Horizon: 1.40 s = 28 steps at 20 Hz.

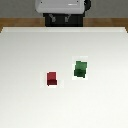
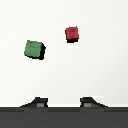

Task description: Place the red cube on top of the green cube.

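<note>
The red cube [image 1: 51, 78] sits on the white table [image 1: 30, 55], toward the exterior view's left of the middle. The green cube [image 1: 80, 69] sits apart from it, toward the exterior view's right and a little farther back, turned at a slight angle. In the wrist view the red cube [image 2: 72, 33] and the green cube [image 2: 33, 49] both lie well beyond the gripper [image 2: 64, 103]. The two dark fingertips [image 2: 39, 102] stand wide apart with nothing between them, high above the table. The gripper shows in the exterior view.
The robot base [image 1: 61, 10] stands at the far edge of the table. A brown floor strip [image 1: 15, 22] shows behind the table's far edge.
</note>
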### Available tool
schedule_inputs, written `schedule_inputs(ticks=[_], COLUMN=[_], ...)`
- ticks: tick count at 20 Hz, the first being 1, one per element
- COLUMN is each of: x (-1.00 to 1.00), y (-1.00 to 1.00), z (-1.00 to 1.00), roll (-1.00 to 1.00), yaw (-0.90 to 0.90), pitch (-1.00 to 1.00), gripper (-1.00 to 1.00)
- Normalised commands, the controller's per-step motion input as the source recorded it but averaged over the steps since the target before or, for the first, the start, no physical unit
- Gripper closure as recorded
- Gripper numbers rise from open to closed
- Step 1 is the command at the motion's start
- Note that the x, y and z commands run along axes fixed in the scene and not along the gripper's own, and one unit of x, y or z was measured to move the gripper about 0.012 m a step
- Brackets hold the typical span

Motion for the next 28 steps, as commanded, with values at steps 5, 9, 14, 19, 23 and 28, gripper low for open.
schedule_inputs(ticks=[5,9,14,19,23,28], x=[0.00,0.00,0.20,0.60,1.00,0.80], y=[0.00,-0.25,-0.40,0.00,0.00,0.00], z=[0.00,0.00,0.00,0.00,0.00,-0.20], roll=[0.00,0.00,0.00,0.00,0.00,0.00], yaw=[0.00,0.00,0.00,0.00,0.00,0.00], pitch=[0.00,0.00,0.00,0.00,0.00,0.00], gripper=[-1.00,-1.00,-1.00,-1.00,-1.00,-1.00])
